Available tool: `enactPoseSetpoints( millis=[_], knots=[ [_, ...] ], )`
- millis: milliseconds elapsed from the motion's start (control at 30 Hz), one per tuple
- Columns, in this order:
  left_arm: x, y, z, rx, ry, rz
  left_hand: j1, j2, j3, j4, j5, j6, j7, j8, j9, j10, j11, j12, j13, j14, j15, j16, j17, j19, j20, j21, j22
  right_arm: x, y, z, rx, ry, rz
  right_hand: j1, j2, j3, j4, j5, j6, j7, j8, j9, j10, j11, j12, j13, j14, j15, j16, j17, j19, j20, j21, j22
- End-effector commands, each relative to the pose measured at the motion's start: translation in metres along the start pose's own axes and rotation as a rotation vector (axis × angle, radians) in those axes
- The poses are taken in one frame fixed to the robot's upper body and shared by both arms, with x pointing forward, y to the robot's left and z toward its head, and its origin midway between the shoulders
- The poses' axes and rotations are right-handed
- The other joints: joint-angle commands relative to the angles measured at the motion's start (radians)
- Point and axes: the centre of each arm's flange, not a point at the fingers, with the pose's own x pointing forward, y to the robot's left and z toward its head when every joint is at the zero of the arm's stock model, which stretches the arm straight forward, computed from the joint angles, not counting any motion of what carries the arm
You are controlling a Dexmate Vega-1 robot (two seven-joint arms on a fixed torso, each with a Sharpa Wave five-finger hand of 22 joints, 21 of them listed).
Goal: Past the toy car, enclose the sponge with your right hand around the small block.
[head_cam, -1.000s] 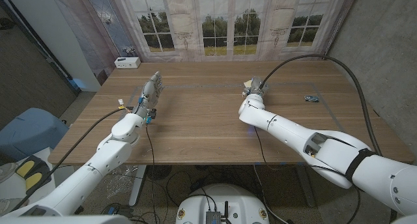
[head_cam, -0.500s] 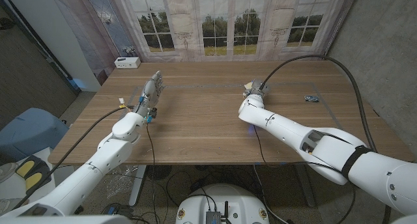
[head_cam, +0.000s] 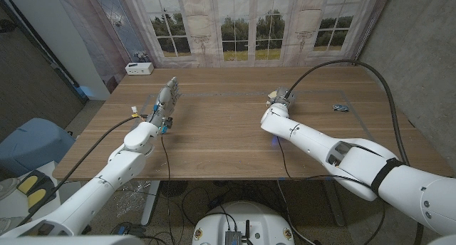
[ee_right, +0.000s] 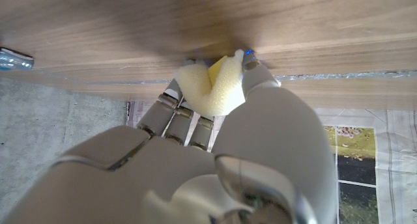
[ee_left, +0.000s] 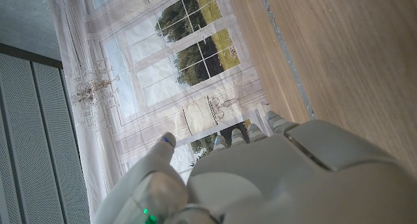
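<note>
Yellow sponge (ee_right: 212, 87) sits squeezed in the right hand (head_cam: 280, 99) fingers (ee_right: 186, 113), beyond mid-table (head_cam: 214, 138). Left hand (head_cam: 165, 102) holds nothing, fingers extended. An uneven squeeze could let the soft foam pop free.

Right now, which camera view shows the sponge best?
The right wrist view: the yellow sponge sits bent in the right hand. In the head view it is a small pale patch behind that hand.

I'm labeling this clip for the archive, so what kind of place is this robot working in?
Probably an indoor robot test room rather than a home. A bare wooden table stands before a printed window backdrop hung like a curtain, beside a plain concrete wall. Cables trail under the table.
</note>
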Motion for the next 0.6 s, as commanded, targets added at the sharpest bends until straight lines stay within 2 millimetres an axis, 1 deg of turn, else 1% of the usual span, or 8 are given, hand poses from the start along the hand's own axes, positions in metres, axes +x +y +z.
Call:
enactPoseSetpoints(
  millis=[33,67,100,167,267,333,400,600],
  knots=[
    [0.0008,0.0013,-0.0003,-0.001,-0.003,0.003,0.003,0.008,-0.002,0.003,0.008,-0.043,-0.005,0.001,0.002,-0.069,0.003,0.002,0.003,-0.086,-0.016,0.005,0.003,-0.003,0.010,0.001,0.002,0.0044,0.0057,-0.0009,-0.012,0.024,0.017,0.081,0.023,0.025,0.002,0.003,0.065,0.025,0.002,0.004,0.075,-0.020,0.010,0.003,0.086,-0.185,0.008,0.002,0.050,-0.101,0.030,0.016],
    [0.0011,0.0015,-0.0004,-0.002,-0.004,0.003,0.003,0.008,-0.002,0.003,0.008,-0.042,-0.005,0.001,0.002,-0.069,0.002,0.002,0.003,-0.086,-0.016,0.005,0.003,-0.002,0.009,0.001,0.002,0.0047,0.0057,-0.0005,-0.013,0.023,0.014,0.088,0.024,0.027,0.003,0.003,0.077,0.025,0.004,0.004,0.083,-0.022,0.011,0.003,0.094,-0.185,0.008,0.002,0.052,-0.104,0.032,0.016],
    [0.0015,0.0016,-0.0004,-0.003,-0.004,0.003,0.003,0.008,-0.003,0.003,0.008,-0.042,-0.005,0.002,0.002,-0.070,0.003,0.002,0.003,-0.086,-0.016,0.005,0.003,-0.002,0.009,0.001,0.002,0.0049,0.0057,-0.0002,-0.012,0.023,0.015,0.120,0.028,0.035,0.002,0.002,0.105,0.024,0.005,0.004,0.111,-0.023,0.011,0.003,0.136,-0.187,0.012,0.004,0.061,-0.117,0.042,0.018],
    [0.0021,0.0018,-0.0005,-0.002,-0.005,0.003,0.003,0.008,-0.003,0.003,0.008,-0.042,-0.005,0.002,0.002,-0.069,0.000,0.002,0.003,-0.086,-0.016,0.005,0.003,-0.002,0.009,0.001,0.002,0.0053,0.0056,0.0003,-0.013,0.020,0.010,0.153,0.034,0.037,0.007,-0.002,0.145,0.025,0.006,0.004,0.153,-0.022,0.012,0.003,0.200,-0.188,0.026,0.012,0.074,-0.129,0.060,0.023],
    [0.0031,0.0022,-0.0008,-0.003,-0.005,0.003,0.003,0.008,-0.003,0.003,0.008,-0.042,-0.006,0.001,0.002,-0.068,0.004,0.003,0.003,-0.086,-0.016,0.005,0.003,-0.002,0.009,0.001,0.002,0.0066,0.0058,0.0006,-0.014,0.023,0.013,0.201,0.037,0.025,0.013,-0.008,0.216,0.037,0.011,0.009,0.239,-0.025,0.016,0.004,0.290,-0.189,0.051,0.025,0.076,-0.134,0.092,0.034],
    [0.0038,0.0025,-0.0010,-0.003,-0.004,0.002,0.003,0.008,-0.003,0.003,0.008,-0.042,-0.006,0.001,0.002,-0.068,0.003,0.003,0.003,-0.086,-0.016,0.005,0.003,-0.002,0.009,0.001,0.002,0.0075,0.0063,0.0004,-0.018,0.026,0.020,0.228,0.035,0.021,0.009,-0.009,0.241,0.046,0.010,0.011,0.265,-0.010,0.014,0.004,0.337,-0.190,0.066,0.028,0.078,-0.140,0.110,0.041],
    [0.0043,0.0027,-0.0014,-0.004,-0.003,0.004,0.004,0.008,-0.003,0.002,0.008,-0.042,-0.007,0.001,0.002,-0.068,0.002,0.003,0.003,-0.086,-0.016,0.005,0.003,-0.001,0.009,0.001,0.002,0.0082,0.0067,0.0002,-0.018,0.025,0.023,0.245,0.031,0.017,0.006,-0.011,0.255,0.052,0.009,0.011,0.280,0.002,0.013,0.004,0.360,-0.190,0.070,0.028,0.080,-0.141,0.123,0.046],
    [0.0069,0.0028,-0.0019,-0.004,-0.001,0.002,0.004,0.009,-0.004,0.002,0.008,-0.043,-0.008,0.001,0.002,-0.069,0.001,0.002,0.003,-0.086,-0.016,0.005,0.003,-0.002,0.009,0.001,0.002,0.0082,0.0058,0.0003,-0.005,0.008,0.007,0.272,0.027,0.012,0.006,-0.011,0.284,0.060,0.010,0.013,0.308,0.008,0.012,0.005,0.390,-0.190,0.072,0.025,0.082,-0.144,0.146,0.054]
  ],
)
